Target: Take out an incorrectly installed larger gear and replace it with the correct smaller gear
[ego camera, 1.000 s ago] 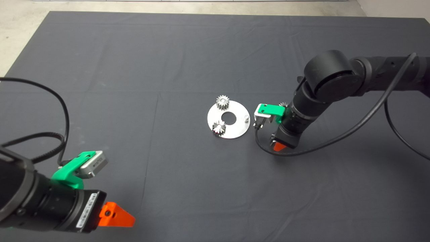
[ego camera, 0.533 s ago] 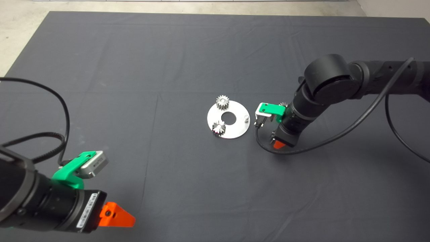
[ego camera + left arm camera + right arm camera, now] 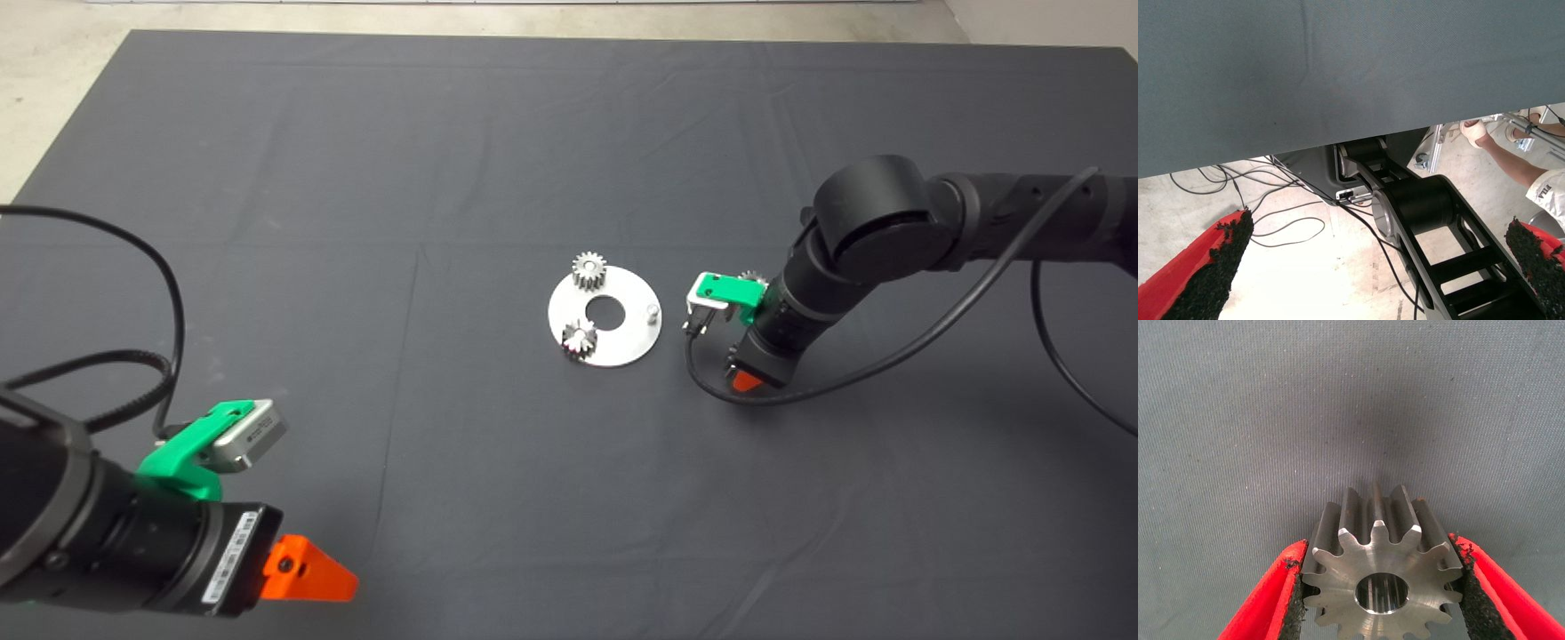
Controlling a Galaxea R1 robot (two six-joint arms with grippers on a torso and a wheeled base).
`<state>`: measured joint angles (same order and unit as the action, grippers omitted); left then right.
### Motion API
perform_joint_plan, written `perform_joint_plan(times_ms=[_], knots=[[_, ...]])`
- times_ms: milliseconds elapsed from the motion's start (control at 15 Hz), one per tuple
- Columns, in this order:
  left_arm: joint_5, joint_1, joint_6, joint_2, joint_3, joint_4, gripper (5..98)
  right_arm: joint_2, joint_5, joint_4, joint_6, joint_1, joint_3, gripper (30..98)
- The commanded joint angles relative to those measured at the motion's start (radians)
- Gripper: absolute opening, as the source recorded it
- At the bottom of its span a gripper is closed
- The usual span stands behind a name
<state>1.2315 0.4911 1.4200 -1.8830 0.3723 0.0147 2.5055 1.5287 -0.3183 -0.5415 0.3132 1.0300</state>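
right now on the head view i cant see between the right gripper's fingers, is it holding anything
Observer: Yes. The right wrist view shows the right gripper shut on a steel gear, with a pad against its teeth on each side.
Operator: what kind of gear
Observer: It has straight teeth and its round bore faces the camera. Only bare mat shows behind it.
Operator: and the left one, anything in it
Observer: Nothing. The left gripper is open, with its fingers far apart.

mat (image 3: 356, 178) dark grey | disc (image 3: 622, 347) silver | gear (image 3: 1381, 577) steel-grey, perhaps rust-flecked | fingers (image 3: 1265, 607) red
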Motion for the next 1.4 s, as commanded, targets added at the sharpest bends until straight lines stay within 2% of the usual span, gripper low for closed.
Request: perform_joint_plan(times_ms=[0, 333, 533, 667, 800, 933, 1000, 1200, 1333], knots=[[0.002, 0.011, -0.003, 0.003, -0.018, -0.021, 97.7, -0.013, 0.129, -0.03, 0.006, 0.021, -0.001, 53.0], [0.002, 0.011, -0.003, 0.003, -0.018, -0.021, 97.7, -0.018, 0.129, -0.03, 0.006, 0.023, -0.001, 56.0], [0.001, 0.011, -0.003, 0.003, -0.02, -0.021, 97.7, -0.02, 0.129, -0.025, 0.002, 0.029, -0.006, 61.9], [0.002, 0.011, -0.003, 0.003, -0.02, -0.021, 97.7, -0.02, 0.129, -0.024, -0.006, 0.035, -0.002, 61.9], [0.002, 0.011, -0.003, 0.003, -0.019, -0.021, 97.7, -0.015, 0.129, -0.022, -0.012, 0.053, 0.001, 67.9], [0.001, 0.011, -0.003, 0.003, -0.02, -0.021, 97.7, -0.015, 0.129, -0.021, -0.062, 0.092, 0.002, 68.2], [0.002, 0.011, -0.003, 0.001, -0.02, -0.021, 97.7, -0.014, 0.129, -0.018, -0.081, 0.121, 0.002, 70.5], [0.0, 0.011, -0.003, 0.001, -0.02, -0.021, 97.7, -0.007, 0.129, 0.063, -0.122, 0.192, 0.001, 73.8], [0.0, 0.011, -0.003, 0.001, -0.02, -0.021, 97.7, -0.007, 0.129, 0.071, -0.192, 0.22, 0.03, 77.1]])
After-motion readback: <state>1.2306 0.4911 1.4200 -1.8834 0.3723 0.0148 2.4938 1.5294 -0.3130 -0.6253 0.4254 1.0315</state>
